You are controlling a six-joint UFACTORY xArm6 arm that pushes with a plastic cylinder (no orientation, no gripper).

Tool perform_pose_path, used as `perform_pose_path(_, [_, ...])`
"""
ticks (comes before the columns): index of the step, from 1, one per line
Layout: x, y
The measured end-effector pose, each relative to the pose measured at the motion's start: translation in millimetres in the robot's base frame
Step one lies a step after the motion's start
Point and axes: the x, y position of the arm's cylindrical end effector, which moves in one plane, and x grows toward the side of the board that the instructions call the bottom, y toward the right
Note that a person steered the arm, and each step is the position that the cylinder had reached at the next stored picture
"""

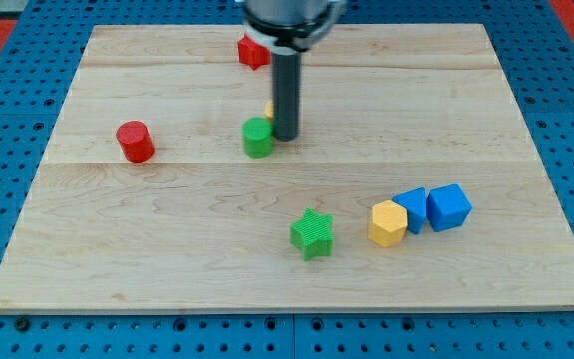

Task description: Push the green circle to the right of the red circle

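Observation:
The green circle (258, 137) stands near the middle of the wooden board (167, 249). The red circle (136, 141) stands well to its left, at about the same height in the view. My tip (285, 137) rests on the board right beside the green circle, on its right side, touching or nearly touching it. A small yellow block (269, 109) is mostly hidden behind the rod.
A red block (252, 51) sits near the view's top, partly behind the arm. A green star (313, 234) lies lower centre. A yellow hexagon (388, 222) and two blue blocks (413, 209) (449, 206) cluster at lower right.

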Motion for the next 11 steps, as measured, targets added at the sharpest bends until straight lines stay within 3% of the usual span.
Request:
perform_pose_path(1, [12,-49])
perform_pose_path(4, [58,-67])
perform_pose_path(9, [51,-141])
perform_pose_path(11, [45,19])
